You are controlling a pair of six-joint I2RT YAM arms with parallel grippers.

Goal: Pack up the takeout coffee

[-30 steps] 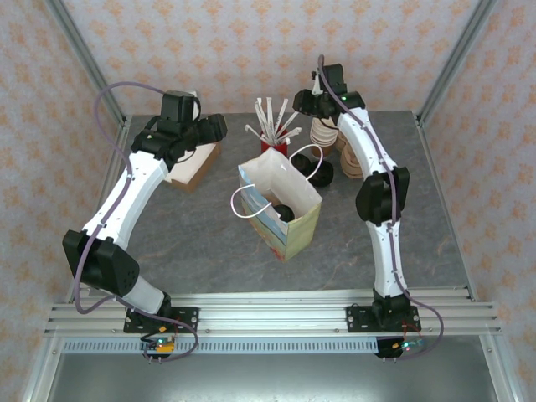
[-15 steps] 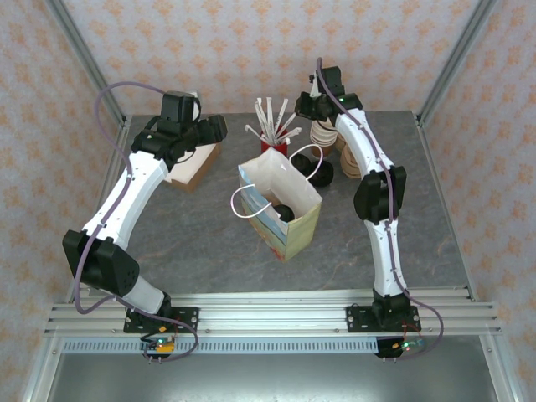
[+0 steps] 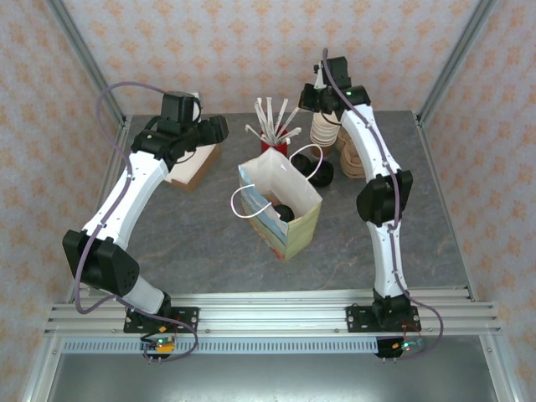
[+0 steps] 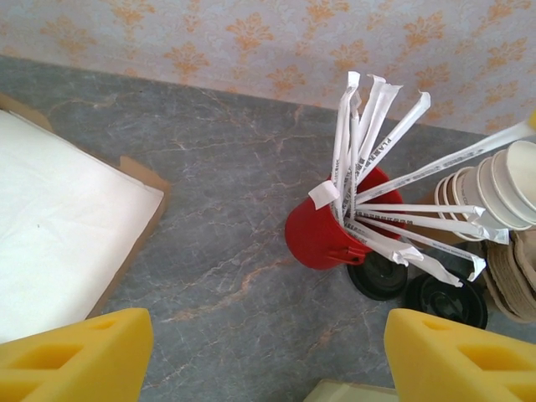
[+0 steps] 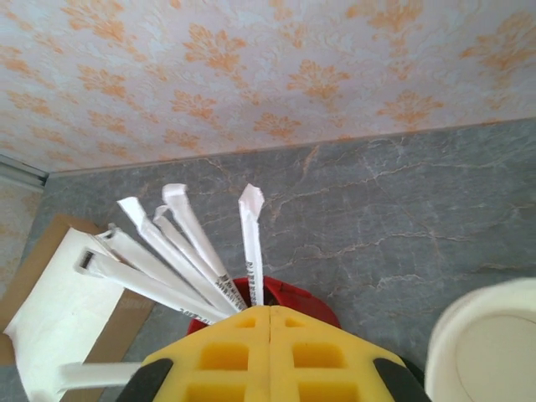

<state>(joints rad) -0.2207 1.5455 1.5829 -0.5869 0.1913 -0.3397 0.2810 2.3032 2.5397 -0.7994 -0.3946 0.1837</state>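
The takeout coffee's black lid [image 3: 286,211] shows inside the open paper bag [image 3: 295,188] at the table's middle; its cup body is hidden by the bag walls. My right gripper [image 3: 313,99] hovers over the red cup of wrapped straws [image 3: 275,141] at the back. Its yellow jaws [image 5: 269,311] are shut on one white straw [image 5: 252,243], which sticks out past the fingertips above the red cup [image 5: 301,295]. My left gripper [image 3: 219,127] hangs open [image 4: 268,352] over bare table, left of the red cup [image 4: 322,234], with nothing between its fingers.
A stack of lidless cream cups [image 3: 322,130] and brown holders [image 3: 352,159] stand at the back right. Loose black lids [image 3: 321,174] lie behind the bag. A cardboard box of white napkins [image 3: 194,163] sits at the back left. The bag's rim [image 4: 352,391] is to the right of the left gripper.
The right gripper's jaws have shut on a straw and the gripper has shifted slightly back and right. The left arm has not moved.
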